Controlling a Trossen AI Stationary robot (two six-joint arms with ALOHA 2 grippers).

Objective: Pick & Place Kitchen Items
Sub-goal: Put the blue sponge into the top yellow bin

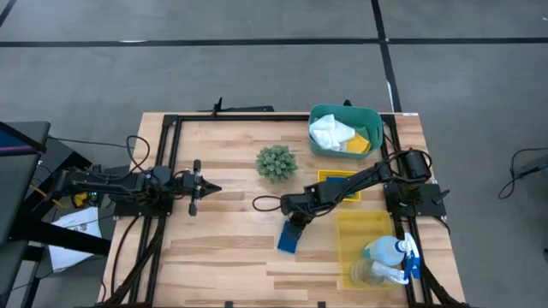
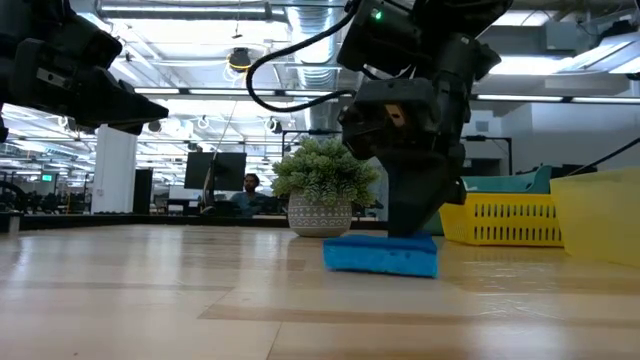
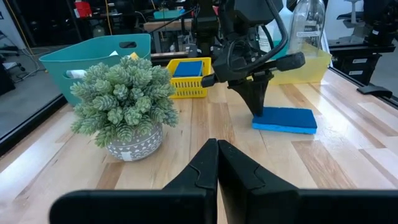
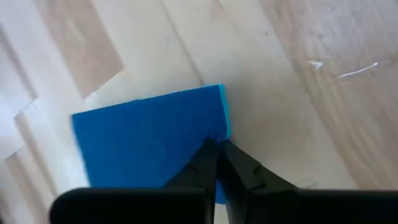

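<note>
Gripping now: your right pincer (image 1: pixel 294 224), fingers pressed together on the near edge of the blue sponge (image 1: pixel 288 237), just below centre of the high view.
Sponge position: flat on the worktop (image 1: pixel 223 248); the low view shows no gap beneath it, so you have not lifted it.
Left pincer (image 1: pixel 205 188): closed on nothing, waiting at left centre of the high view, well apart from the sponge.
Handling: judge the sponge light, soft and compressible; it should squash under your fingers and may droop from an edge hold.
Where to hold: you have only the rim; a hold across the short width, nearer the middle, would likely carry it more level.
Teal bin (image 1: pixel 318 142): upper right of the high view; holds a white cloth (image 1: pixel 330 132) and a yellow sponge (image 1: pixel 358 142).
Small yellow basket (image 3: pixel 179 88): in the left wrist view, behind the right arm; a second blue sponge (image 3: pixel 189 68) lies inside.
Clear yellow bin (image 1: pixel 351 231): lower right; holds the spray bottle (image 1: pixel 390 250) and another, clear one (image 1: pixel 364 272).
Plant ball (image 1: pixel 276 162): centre, near the sponge but not touching.
</note>
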